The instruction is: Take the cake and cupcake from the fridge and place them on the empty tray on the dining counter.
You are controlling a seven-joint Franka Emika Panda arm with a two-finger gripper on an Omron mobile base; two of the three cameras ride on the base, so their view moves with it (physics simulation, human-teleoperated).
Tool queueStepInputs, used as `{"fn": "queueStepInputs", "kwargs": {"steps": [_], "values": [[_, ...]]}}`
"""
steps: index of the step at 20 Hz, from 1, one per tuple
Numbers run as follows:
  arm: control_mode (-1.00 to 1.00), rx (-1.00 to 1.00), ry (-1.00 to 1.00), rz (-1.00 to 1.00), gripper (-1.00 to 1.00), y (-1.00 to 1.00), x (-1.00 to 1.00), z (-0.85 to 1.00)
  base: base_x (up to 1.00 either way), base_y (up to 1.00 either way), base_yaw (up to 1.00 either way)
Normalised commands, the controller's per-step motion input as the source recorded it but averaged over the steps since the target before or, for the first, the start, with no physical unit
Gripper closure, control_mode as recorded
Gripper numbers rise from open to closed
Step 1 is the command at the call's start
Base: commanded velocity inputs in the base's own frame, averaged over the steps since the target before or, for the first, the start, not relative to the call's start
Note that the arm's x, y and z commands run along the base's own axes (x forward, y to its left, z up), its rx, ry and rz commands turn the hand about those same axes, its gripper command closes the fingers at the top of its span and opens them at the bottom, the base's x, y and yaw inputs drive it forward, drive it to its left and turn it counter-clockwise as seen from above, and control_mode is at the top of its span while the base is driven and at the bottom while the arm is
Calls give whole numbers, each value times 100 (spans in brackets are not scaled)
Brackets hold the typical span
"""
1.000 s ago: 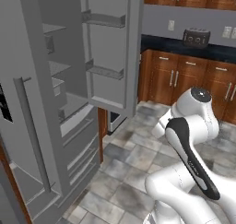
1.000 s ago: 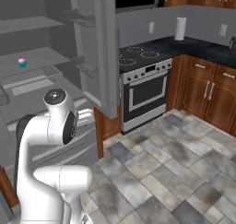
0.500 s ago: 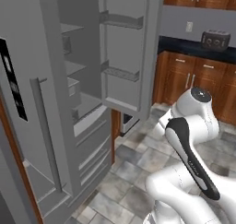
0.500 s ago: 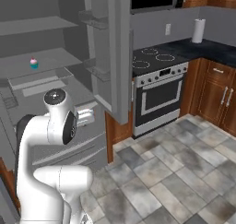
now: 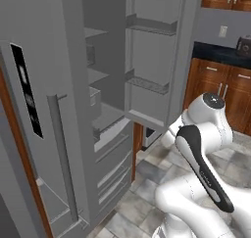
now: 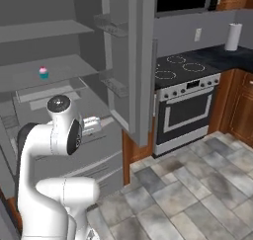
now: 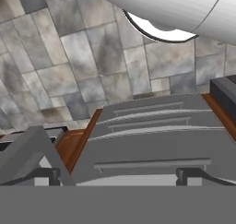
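since the earlier frame the base has driven closer, so the fridge (image 5: 73, 109) looms larger in both base views. its doors stand open. the cupcake (image 6: 43, 72) sits on a middle shelf (image 6: 29, 71) inside. the hand (image 7: 117, 174) points down at the lower drawers (image 7: 152, 140), fingers spread wide, holding nothing.

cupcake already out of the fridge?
No, the cupcake sits on a shelf inside the open fridge in the right base view, with nothing touching it.
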Motion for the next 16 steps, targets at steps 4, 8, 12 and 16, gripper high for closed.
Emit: {"fn": "queueStepInputs", "kwargs": {"steps": [4, 8, 12, 16], "values": [[100, 0, 0, 0, -100, 0, 0, 0, 55, 1, 18], [100, 0, 0, 0, -100, 0, 0, 0, 52, 0, 18], [100, 0, 0, 0, -100, 0, 0, 0, 62, 1, 17], [100, 0, 0, 0, -100, 0, 0, 0, 62, 0, 18]]}}
